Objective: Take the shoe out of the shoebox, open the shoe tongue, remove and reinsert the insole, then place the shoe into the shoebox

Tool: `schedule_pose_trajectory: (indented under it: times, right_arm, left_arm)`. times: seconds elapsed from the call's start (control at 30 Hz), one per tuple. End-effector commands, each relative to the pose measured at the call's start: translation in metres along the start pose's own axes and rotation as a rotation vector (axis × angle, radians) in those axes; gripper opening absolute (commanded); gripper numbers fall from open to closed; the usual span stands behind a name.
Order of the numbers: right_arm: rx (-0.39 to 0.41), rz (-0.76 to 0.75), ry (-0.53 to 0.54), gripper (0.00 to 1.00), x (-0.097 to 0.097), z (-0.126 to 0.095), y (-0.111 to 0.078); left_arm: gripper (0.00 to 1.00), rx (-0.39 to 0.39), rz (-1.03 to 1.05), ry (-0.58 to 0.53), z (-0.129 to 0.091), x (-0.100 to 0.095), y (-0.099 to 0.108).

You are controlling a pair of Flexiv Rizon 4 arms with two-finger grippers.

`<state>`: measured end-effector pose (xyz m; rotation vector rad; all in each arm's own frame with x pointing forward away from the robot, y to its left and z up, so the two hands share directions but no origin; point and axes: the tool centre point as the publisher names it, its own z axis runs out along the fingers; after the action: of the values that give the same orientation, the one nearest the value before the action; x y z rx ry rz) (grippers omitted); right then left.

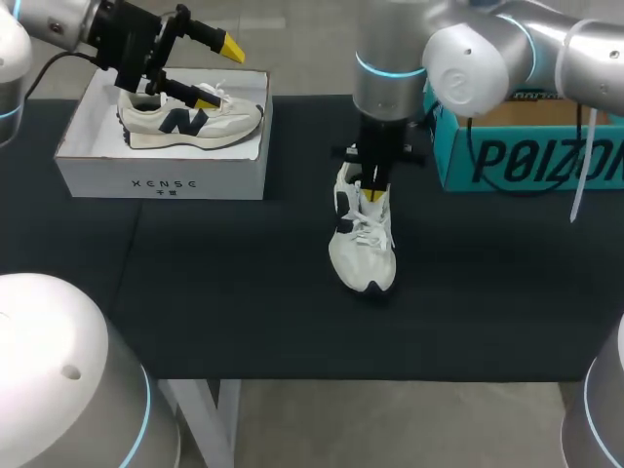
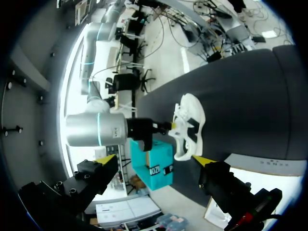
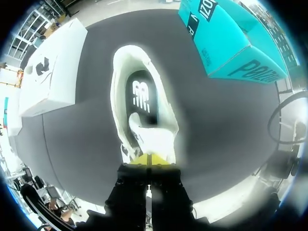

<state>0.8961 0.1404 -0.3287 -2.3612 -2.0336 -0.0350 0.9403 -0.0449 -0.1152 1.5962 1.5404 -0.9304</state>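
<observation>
Left gripper [image 1: 219,73]: fingers spread, upper left, over boxed shoe [image 1: 195,122] in shoebox [image 1: 161,180].
Right gripper [image 3: 149,158]: centre, apparently pinching tongue [image 3: 151,139] of table shoe [image 1: 363,249].

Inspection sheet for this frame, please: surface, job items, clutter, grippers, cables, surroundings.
Surface: black table.
Job's things: shoe standing on the table; second shoe inside the white shoebox.
Clutter: teal box at the back right.
Grippers: left gripper open, over the second shoe; right gripper shut on the tongue of the shoe on the table.
Cables: black cable looping across the teal box.
Surroundings: grey floor, lab with desks and chairs beyond.
</observation>
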Motion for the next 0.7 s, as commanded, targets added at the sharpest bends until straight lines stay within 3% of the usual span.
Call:
schedule_pose_trajectory:
  times: [0.03, 0.4, 0.7]
  right_arm:
    - [0.031, 0.001, -0.011, 0.00, 0.007, 0.014, 0.012]
    - [-0.018, 0.004, -0.037, 0.00, -0.009, -0.018, -0.001]
    - [-0.018, 0.031, -0.055, 0.00, -0.021, -0.015, 0.003]
  left_arm:
    - [1.00, -0.001, 0.000, 0.003, 0.000, 0.000, -0.001]
    - [1.00, -0.001, 0.000, 0.003, 0.000, 0.000, -0.001]
    - [1.00, -0.001, 0.000, 0.003, 0.000, 0.000, -0.001]
